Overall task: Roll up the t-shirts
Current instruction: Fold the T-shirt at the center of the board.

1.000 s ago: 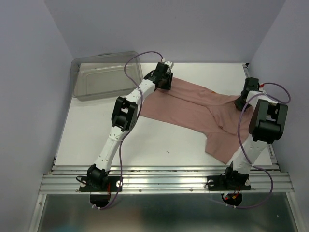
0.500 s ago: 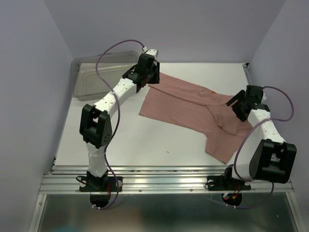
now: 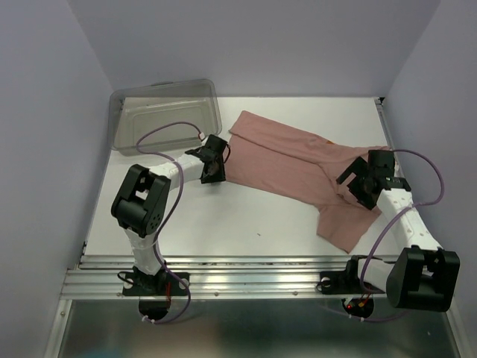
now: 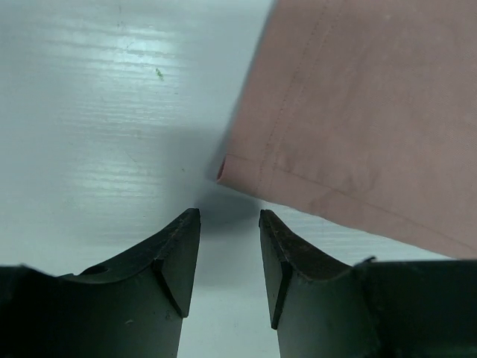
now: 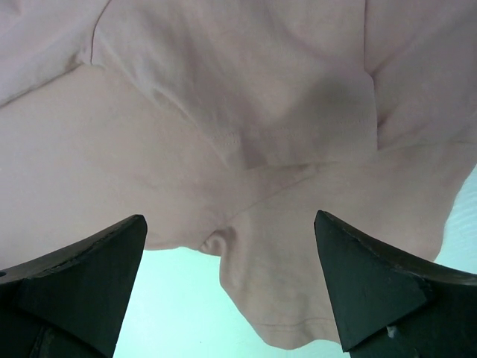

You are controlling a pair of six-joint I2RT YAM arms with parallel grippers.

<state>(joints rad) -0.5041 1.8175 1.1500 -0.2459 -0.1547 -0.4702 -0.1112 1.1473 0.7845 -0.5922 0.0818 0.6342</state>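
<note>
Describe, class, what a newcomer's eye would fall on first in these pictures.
The pink t-shirt sprawls diagonally across the white table. The left gripper sits open just short of its near-left corner, while the right gripper hangs wide open over its right part. A clear bin stands at the far left.

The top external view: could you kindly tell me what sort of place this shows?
Probably a lab robot workcell, not a home: a white table boxed in by plain lavender walls, a left arm and right arm bolted to an aluminium rail, plus a pink t-shirt and clear bin.
</note>
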